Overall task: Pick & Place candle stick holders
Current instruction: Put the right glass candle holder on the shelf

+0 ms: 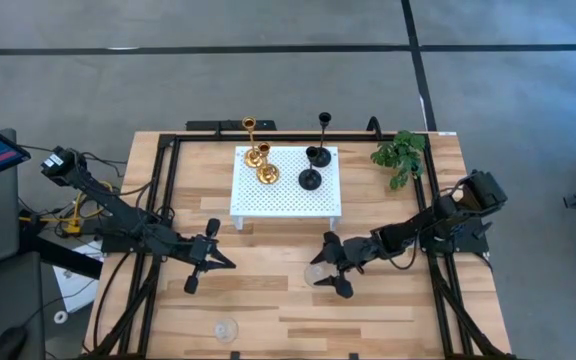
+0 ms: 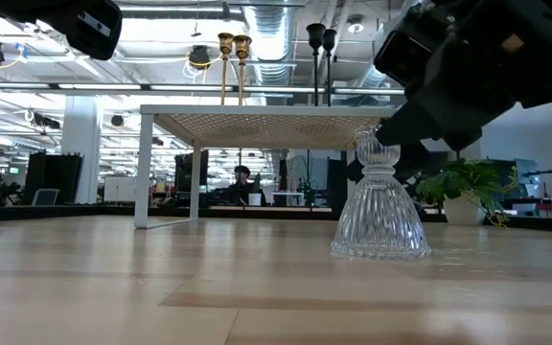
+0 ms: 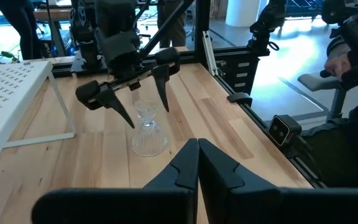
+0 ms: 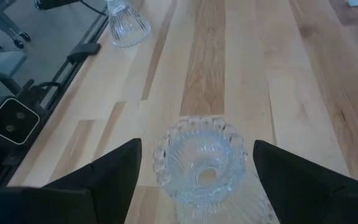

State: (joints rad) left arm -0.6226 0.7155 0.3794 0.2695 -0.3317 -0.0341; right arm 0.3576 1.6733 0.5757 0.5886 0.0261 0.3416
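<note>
Open-plan lab: exposed ceiling ducts (image 2: 257,38), workstations.

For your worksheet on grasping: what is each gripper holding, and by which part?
Nothing. The right gripper is open, straddling a glass holder; the left gripper is shut and empty.

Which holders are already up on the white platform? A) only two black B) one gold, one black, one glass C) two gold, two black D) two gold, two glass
C. On the white perforated platform stand the two gold holders and the two black holders. One clear glass holder sits on the wooden table between the open fingers of the right gripper; the other glass holder sits near the table's front edge.
</note>
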